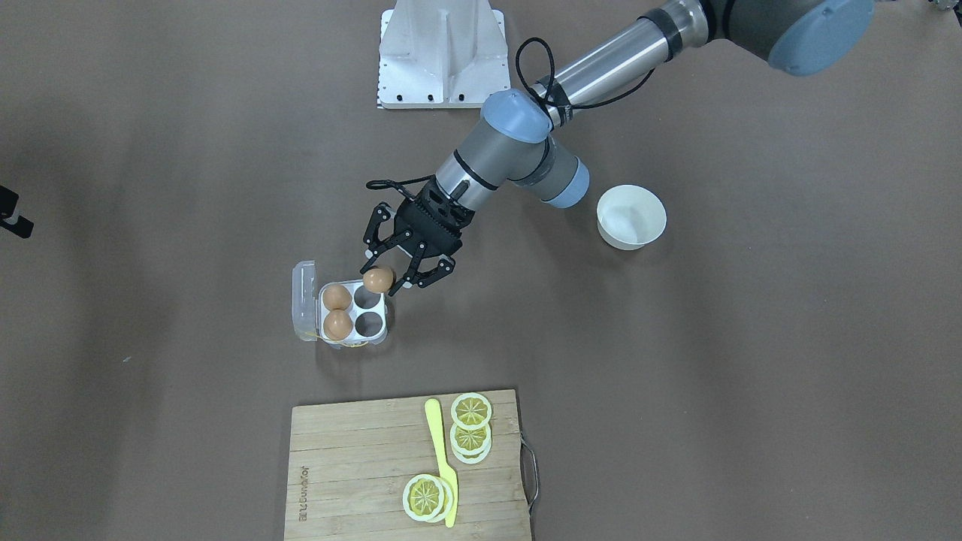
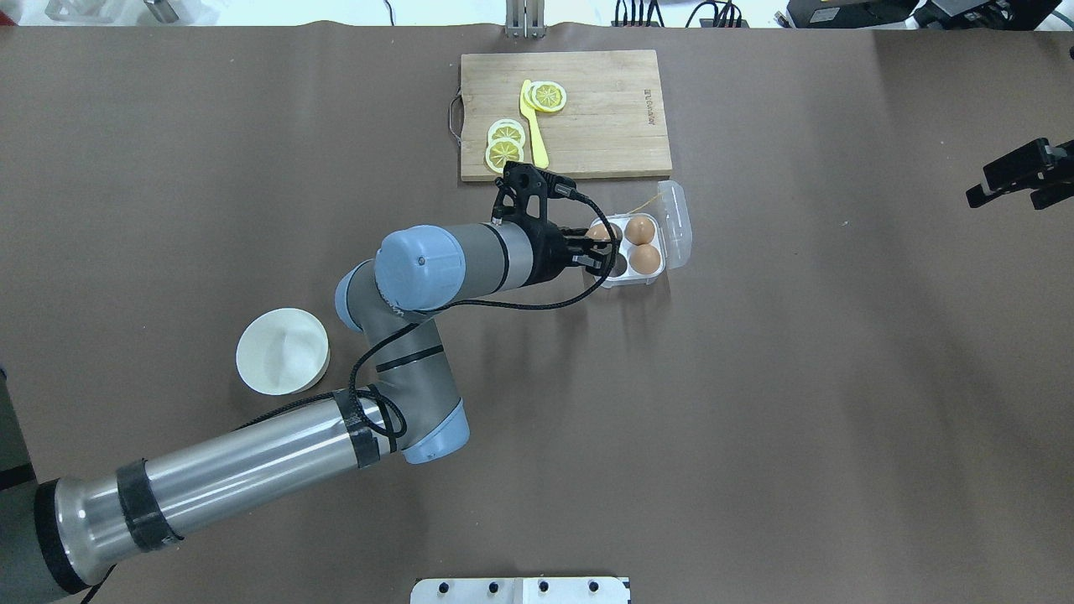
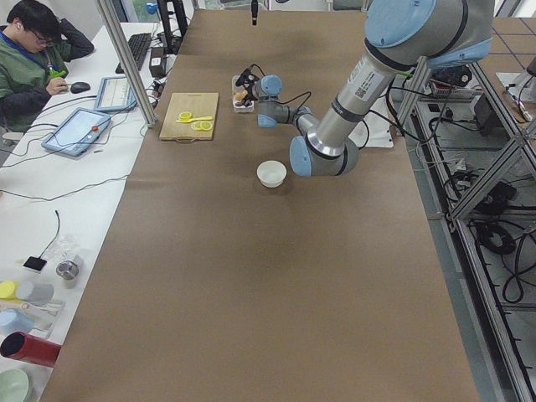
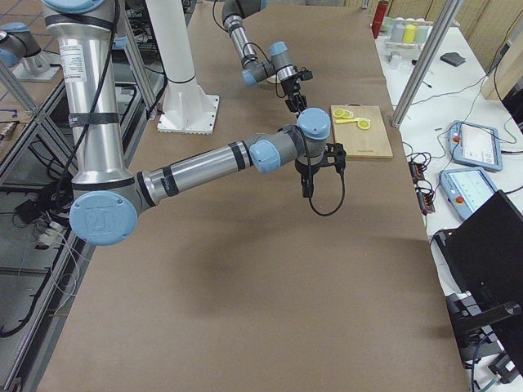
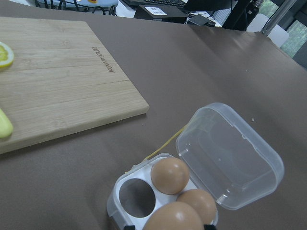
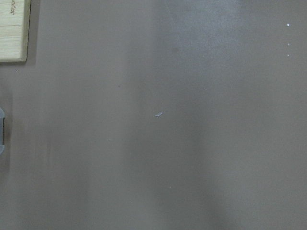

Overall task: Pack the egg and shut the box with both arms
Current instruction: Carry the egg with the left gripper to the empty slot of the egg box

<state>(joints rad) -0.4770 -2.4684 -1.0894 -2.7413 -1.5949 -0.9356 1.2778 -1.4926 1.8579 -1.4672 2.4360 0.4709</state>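
My left gripper (image 1: 382, 280) is shut on an orange-brown egg (image 1: 378, 279) and holds it just above the robot-side edge of the box (image 1: 385, 323), over an empty cell (image 1: 367, 297). The box's white tray holds two other eggs (image 1: 337, 297) in the cells beside the hinge, and its clear lid (image 1: 304, 300) lies open. In the left wrist view the held egg (image 5: 172, 218) fills the bottom edge above the box (image 5: 115, 211). My right gripper (image 2: 1019, 176) hangs open and empty at the table's far right, well away from the box.
A wooden cutting board (image 1: 361, 451) with lemon slices (image 1: 471, 412) and a yellow knife (image 1: 440, 451) lies on the operators' side of the box. A white bowl (image 1: 624, 242) stands by the left arm's elbow. A white metal stand (image 1: 443, 52) is at the robot's base.
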